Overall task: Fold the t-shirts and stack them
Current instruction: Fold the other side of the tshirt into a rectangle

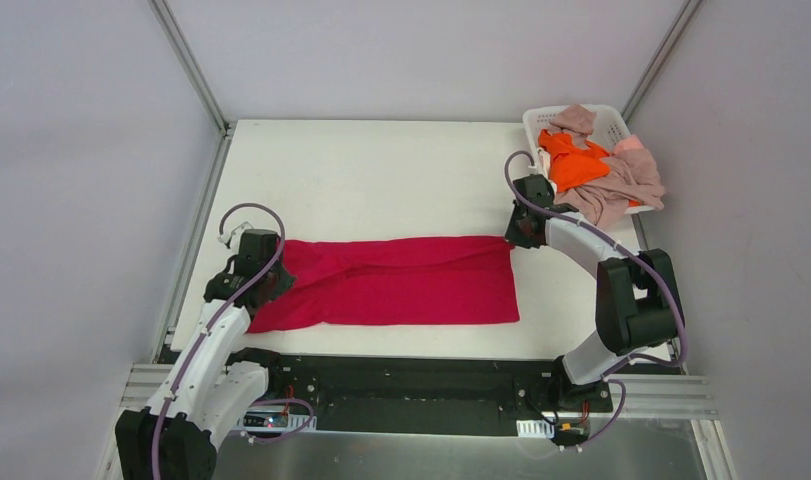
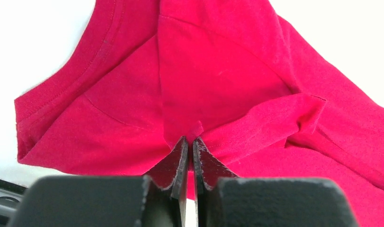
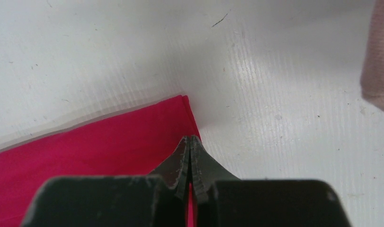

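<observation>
Pinching crimson t-shirt (image 1: 401,282) ends: left gripper (image 2: 190,141), right gripper (image 3: 190,139), fingers clamped on cloth; white table (image 1: 381,180) beneath shirt, grey walls (image 1: 411,50) around.

Bright, even overhead light; shadows on the white table (image 1: 381,170) are soft. The left wrist view glares blank white at ten o'clock. In the right wrist view the edge of the crimson t-shirt (image 3: 85,161) ghosts at nine o'clock, with shade at twelve.
</observation>
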Controlling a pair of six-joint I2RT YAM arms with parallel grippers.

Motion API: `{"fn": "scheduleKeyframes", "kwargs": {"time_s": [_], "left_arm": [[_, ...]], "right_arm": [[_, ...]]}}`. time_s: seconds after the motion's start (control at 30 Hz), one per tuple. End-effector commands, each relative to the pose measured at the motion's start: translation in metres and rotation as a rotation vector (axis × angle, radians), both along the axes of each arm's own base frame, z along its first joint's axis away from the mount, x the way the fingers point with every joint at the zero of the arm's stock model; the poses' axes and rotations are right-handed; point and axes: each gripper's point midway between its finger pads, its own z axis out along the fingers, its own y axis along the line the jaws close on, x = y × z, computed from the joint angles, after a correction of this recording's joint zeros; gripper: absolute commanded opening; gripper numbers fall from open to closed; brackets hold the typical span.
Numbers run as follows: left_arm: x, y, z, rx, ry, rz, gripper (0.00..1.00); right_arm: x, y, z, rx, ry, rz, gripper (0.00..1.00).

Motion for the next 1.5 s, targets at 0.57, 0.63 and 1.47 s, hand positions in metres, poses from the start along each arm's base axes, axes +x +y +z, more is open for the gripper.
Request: {"fn": "scheduleKeyframes", "kwargs": {"time_s": [0.57,0.63,1.47], "left_arm": [[0.011,-0.022,0.047,-0.152,-0.117,0.005,0.99],[0.034,-0.055,0.044,-0.252,-0.107,-0.142,0.99],[0.006,-0.156,-0.01,-0.245,0.073,-0.654,0.99]], "right_arm": [[-0.027,0.033,0.072,0.221,-0.065,-0.026,0.99],[-0.039,0.071,0.075,0.335,-0.067,0.095,0.99],[-0.099,0.114,0.005,0.361,0.079,0.206,0.99]]}}
